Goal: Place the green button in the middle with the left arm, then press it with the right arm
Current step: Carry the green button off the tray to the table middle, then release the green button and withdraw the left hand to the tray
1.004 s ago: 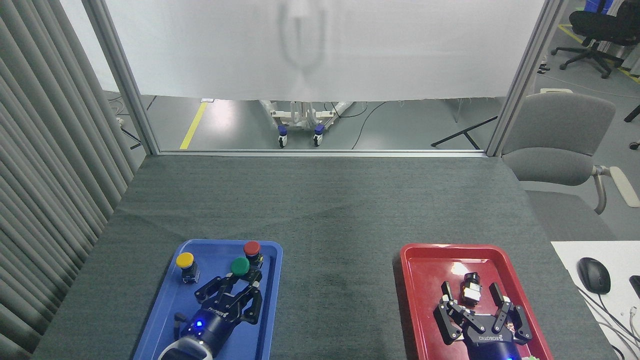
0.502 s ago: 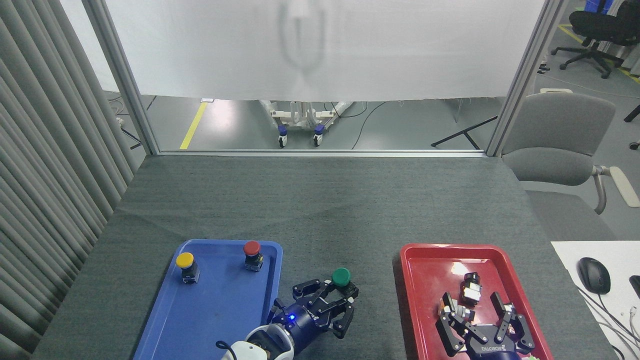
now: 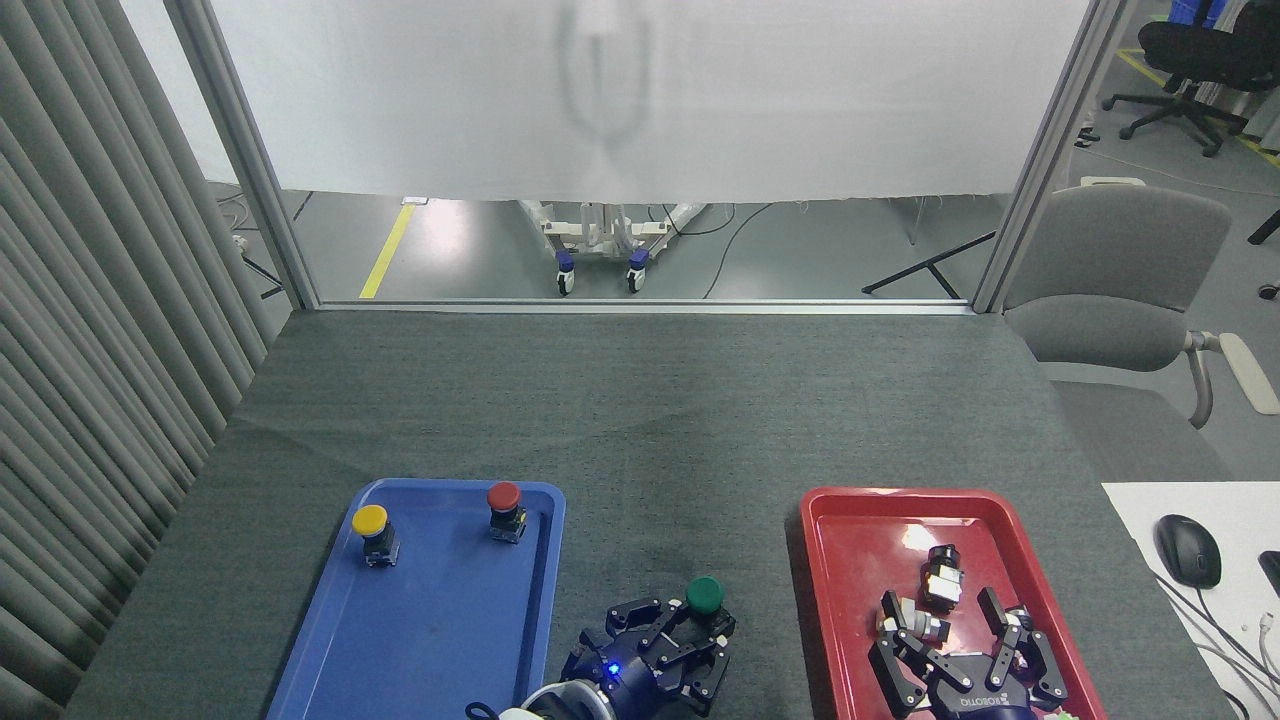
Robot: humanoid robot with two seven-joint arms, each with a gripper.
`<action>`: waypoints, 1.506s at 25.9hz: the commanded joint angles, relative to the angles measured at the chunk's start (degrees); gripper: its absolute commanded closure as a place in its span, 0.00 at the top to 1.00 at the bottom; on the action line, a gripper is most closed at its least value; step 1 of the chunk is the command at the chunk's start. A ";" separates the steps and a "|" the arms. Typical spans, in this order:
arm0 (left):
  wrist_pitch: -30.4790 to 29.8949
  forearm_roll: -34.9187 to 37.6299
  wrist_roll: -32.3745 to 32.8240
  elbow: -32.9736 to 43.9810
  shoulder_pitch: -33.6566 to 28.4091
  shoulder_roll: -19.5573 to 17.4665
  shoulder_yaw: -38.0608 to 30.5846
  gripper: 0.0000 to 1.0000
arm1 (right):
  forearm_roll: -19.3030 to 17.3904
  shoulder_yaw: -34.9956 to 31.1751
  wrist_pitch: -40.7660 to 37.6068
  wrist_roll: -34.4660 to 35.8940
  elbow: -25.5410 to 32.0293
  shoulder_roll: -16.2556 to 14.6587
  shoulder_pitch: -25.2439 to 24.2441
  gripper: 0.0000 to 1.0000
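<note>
The green button (image 3: 705, 595) is over the dark grey cloth (image 3: 660, 450) between the two trays, near the table's front edge. My left gripper (image 3: 688, 622), black with a blue light, is shut on the button's body just below the green cap. I cannot tell whether the button rests on the cloth or hangs slightly above it. My right gripper (image 3: 938, 628) is open over the near part of the red tray (image 3: 850, 520), its fingers spread around a small loose part (image 3: 915, 622).
The blue tray (image 3: 440, 620) at the left holds a yellow-capped button (image 3: 370, 522) and a red-capped button (image 3: 503, 498). A second small black-and-white part (image 3: 941, 576) lies in the red tray. A mouse (image 3: 1188, 550) sits on a white desk at the right; a grey chair (image 3: 1110, 280) stands behind.
My left gripper carried the green button out of the blue tray to the right onto the cloth strip between the trays, then drew nearer. My right gripper sank slightly.
</note>
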State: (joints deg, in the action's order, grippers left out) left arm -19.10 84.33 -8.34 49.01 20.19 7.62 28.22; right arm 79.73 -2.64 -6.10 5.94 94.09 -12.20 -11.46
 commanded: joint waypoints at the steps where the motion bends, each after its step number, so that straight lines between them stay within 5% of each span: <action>1: 0.47 -0.05 -0.10 -1.37 0.02 0.02 0.43 0.59 | 0.52 0.17 0.56 -0.14 -0.05 0.07 0.03 0.99; 3: 0.91 -0.05 -0.62 -1.46 -0.07 0.02 0.60 0.99 | 0.69 0.26 0.56 -0.14 -0.05 0.16 0.03 0.99; 11: 1.26 -0.22 -0.97 4.95 -3.05 -0.33 1.75 0.99 | 0.78 0.70 0.56 -0.32 -0.31 0.51 0.03 0.96; 16: 11.28 -0.40 -0.62 25.78 -14.66 -6.39 -1.59 0.99 | 1.31 3.69 0.30 -0.23 -1.63 0.69 0.56 0.72; 21: 25.52 -0.75 -0.36 41.96 -25.73 -12.02 -11.44 0.99 | 5.09 8.96 0.56 -0.49 -3.39 2.53 2.76 0.37; 28: 26.22 -0.75 0.17 43.27 -30.30 -12.90 -22.95 0.99 | 8.34 16.34 2.67 -0.67 -6.29 4.11 6.27 0.06; 39: 26.05 -0.84 0.17 43.28 -29.86 -13.60 -24.62 0.99 | 10.01 22.06 6.63 -2.43 -12.53 6.58 11.11 0.00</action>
State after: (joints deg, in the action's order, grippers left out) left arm 6.98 83.50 -8.12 92.34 -9.67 -5.85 4.42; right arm 89.17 18.73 0.07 4.11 82.56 -6.30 -0.77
